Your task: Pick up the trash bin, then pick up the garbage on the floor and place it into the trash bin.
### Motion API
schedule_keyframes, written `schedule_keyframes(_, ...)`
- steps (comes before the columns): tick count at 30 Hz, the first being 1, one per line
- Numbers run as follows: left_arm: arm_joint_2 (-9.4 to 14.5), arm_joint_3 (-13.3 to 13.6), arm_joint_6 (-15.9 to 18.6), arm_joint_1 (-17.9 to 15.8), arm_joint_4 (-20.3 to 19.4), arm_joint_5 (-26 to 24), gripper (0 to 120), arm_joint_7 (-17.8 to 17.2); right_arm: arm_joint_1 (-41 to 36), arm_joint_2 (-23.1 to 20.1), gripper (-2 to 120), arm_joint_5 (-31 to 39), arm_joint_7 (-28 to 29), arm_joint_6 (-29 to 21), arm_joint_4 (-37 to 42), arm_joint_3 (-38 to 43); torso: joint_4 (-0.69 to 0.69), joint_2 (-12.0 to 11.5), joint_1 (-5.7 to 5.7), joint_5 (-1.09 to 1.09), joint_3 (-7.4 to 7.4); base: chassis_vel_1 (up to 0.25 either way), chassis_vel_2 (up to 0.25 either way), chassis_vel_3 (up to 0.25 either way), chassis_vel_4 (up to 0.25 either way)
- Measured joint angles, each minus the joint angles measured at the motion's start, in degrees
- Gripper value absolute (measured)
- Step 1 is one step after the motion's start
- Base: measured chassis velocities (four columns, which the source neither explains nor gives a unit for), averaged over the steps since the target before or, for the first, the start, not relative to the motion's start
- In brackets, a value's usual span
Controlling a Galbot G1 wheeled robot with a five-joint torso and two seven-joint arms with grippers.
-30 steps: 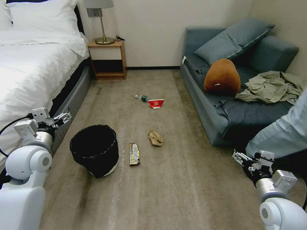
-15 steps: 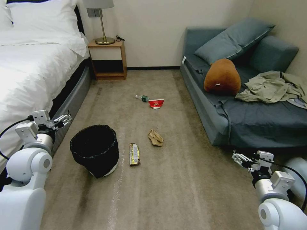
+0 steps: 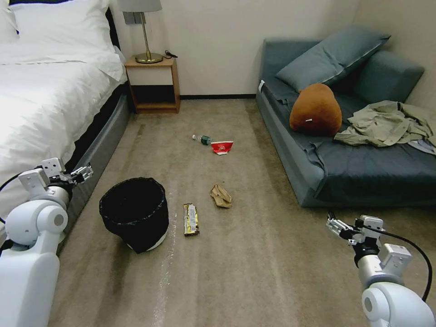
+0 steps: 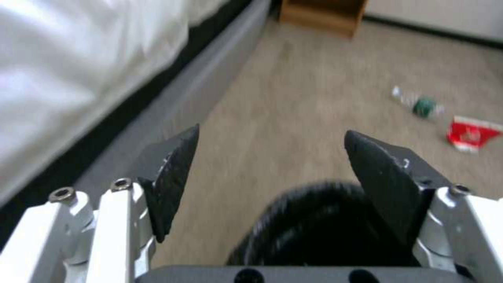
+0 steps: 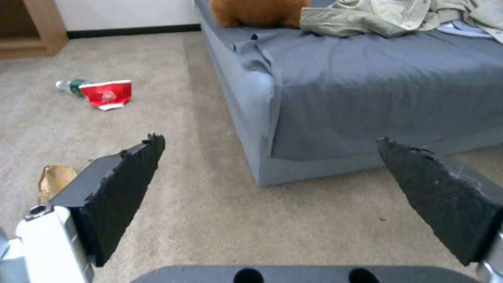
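Jaws spread wide on both arms, nothing between them, nothing touched. Left gripper [image 3: 82, 172] hangs low beside the bed [image 3: 45, 91] frame, up and to the left of the trash bin [image 3: 134, 212]; in the left wrist view the bin's black rim [image 4: 314, 224] sits just below and between the open pads, so the arm looks lined up for a reach at that rim. Right gripper [image 3: 338, 225] hovers over bare carpet near the foot of the sofa [image 3: 345, 159], well apart from any litter.

Bin stands upright on the carpet, black liner folded over its edge, mouth open upward. Pickup not yet done. Garbage lies scattered on the floor to the bin's right: snack wrapper [image 3: 190, 219] just beside it, crumpled paper [image 3: 220, 195] a little farther, then red carton [image 3: 222, 147] and small bottle [image 3: 202, 139] touching or nearly so, far up the room.

Judgement: bin comes first, so the left arm is the working one; the right waits, open and ready for litter.
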Motion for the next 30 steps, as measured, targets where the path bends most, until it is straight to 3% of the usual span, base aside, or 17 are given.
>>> schedule_keyframes(5, 0.55, 0.68, 0.97, -0.37, 2.00, -1.46, 77, -0.88, 0.69, 0.03, 100, -0.43, -0.02, 0.11, -0.77, -0.79, 0.00, 0.00, 0.00, 0.01, 0.00, 0.000, 0.000, 0.000, 0.000)
schedule_keyframes(8, 0.51, 1.18, 0.99, -0.53, 5.07, -1.31, 91, -1.30, 1.46, -0.06, 100, -0.84, -0.04, 0.16, -1.52, -1.92, 0.01, 0.00, 0.00, 0.00, 0.00, 0.000, 0.000, 0.000, 0.000)
schedule_keyframes(11, 0.19, 1.68, 0.99, -0.99, 7.30, -0.85, 94, -1.32, 1.68, -0.09, 100, -0.96, -0.05, 0.23, -1.87, -2.26, 0.01, 0.00, 0.00, 0.01, 0.00, 0.000, 0.000, 0.000, 0.000)
schedule_keyframes(30, -2.83, 7.94, 0.81, -6.48, 16.44, 2.95, 93, -0.11, 2.59, 0.28, 100, -1.58, -0.09, 1.02, -3.88, -2.33, 0.00, 0.00, 0.00, 0.00, 0.00, 0.000, 0.000, 0.000, 0.000)
